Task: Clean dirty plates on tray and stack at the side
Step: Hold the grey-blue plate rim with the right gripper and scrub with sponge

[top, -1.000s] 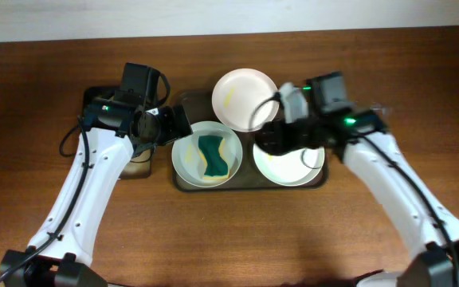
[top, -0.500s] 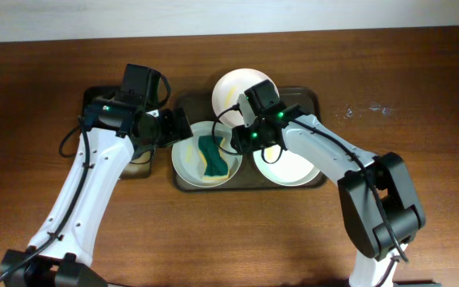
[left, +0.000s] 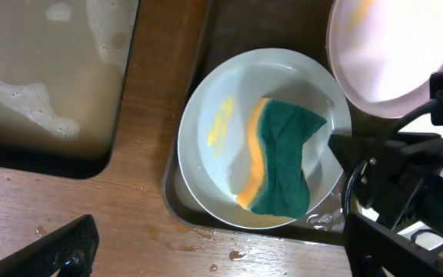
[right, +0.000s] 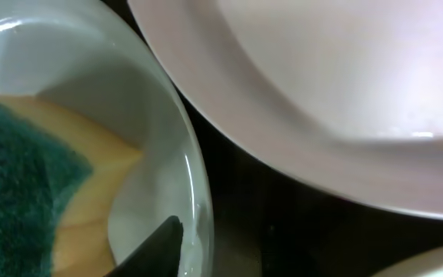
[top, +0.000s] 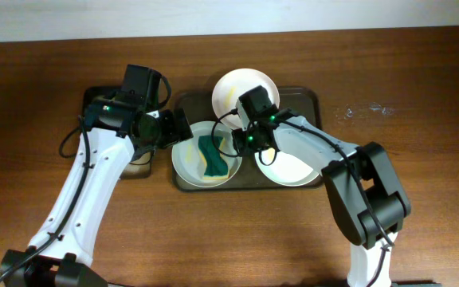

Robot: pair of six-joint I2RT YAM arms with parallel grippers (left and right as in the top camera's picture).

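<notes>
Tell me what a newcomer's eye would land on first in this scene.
The green and yellow sponge lying in the front-left plate on the tray draws the eye first. Next is the right tool, hovering at that plate's right rim. Off to the left, a smaller tray holds foamy water.

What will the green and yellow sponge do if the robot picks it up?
Probably squishy and floppy: the sponge lies bent and wavy in its plate. Likely light, though maybe drippy and slippery, since water glints on the tray beside it.
</notes>
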